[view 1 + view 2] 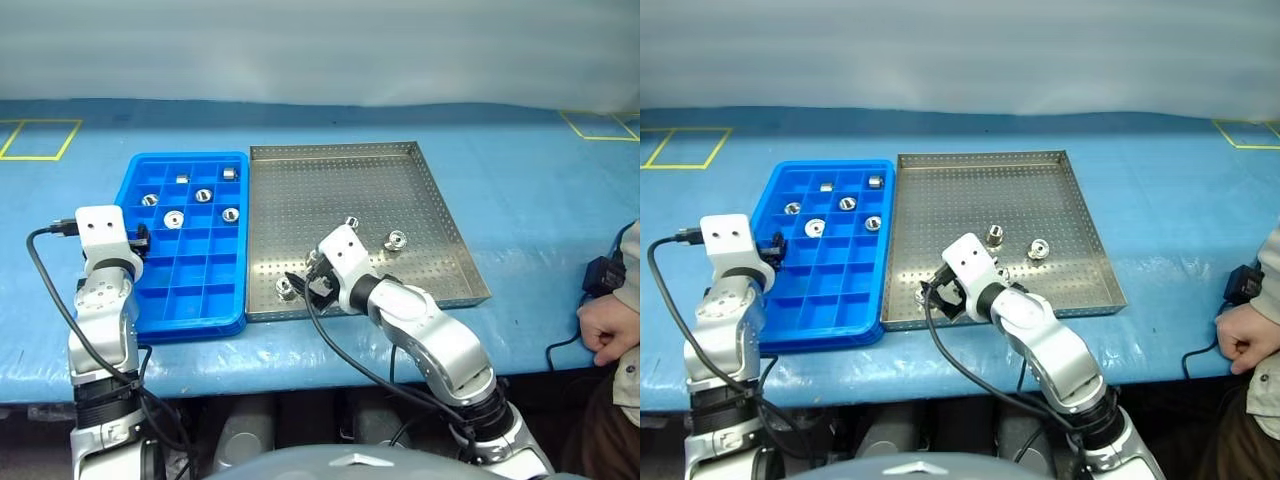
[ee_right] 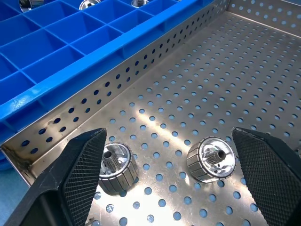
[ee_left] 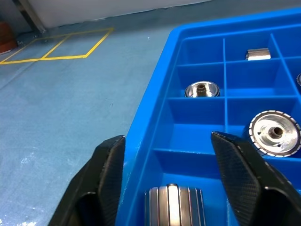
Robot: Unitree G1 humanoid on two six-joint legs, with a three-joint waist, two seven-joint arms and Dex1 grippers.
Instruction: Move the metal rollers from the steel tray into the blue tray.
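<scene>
The blue tray (image 1: 140, 300) lies at the left, with the steel tray (image 1: 420, 180) along its right side. Several metal rollers (image 1: 172, 218) sit in the blue tray's far compartments. My left gripper (image 3: 169, 141) is open astride the blue tray's left rim, and a ribbed roller (image 3: 174, 205) lies loose in the compartment below it. My right gripper (image 2: 169, 136) is open wide, low over the steel tray's near left corner. Two rollers (image 2: 117, 167) (image 2: 210, 159) stand between its fingers, untouched. Two more rollers (image 1: 352, 222) (image 1: 396, 240) stand mid-tray.
Both trays rest on a blue-covered table (image 1: 520, 180) with yellow tape squares (image 1: 40, 140) at the far corners. A person's hand (image 1: 605, 325) lies on the table's near right edge beside a black adapter (image 1: 603, 272) with a cable.
</scene>
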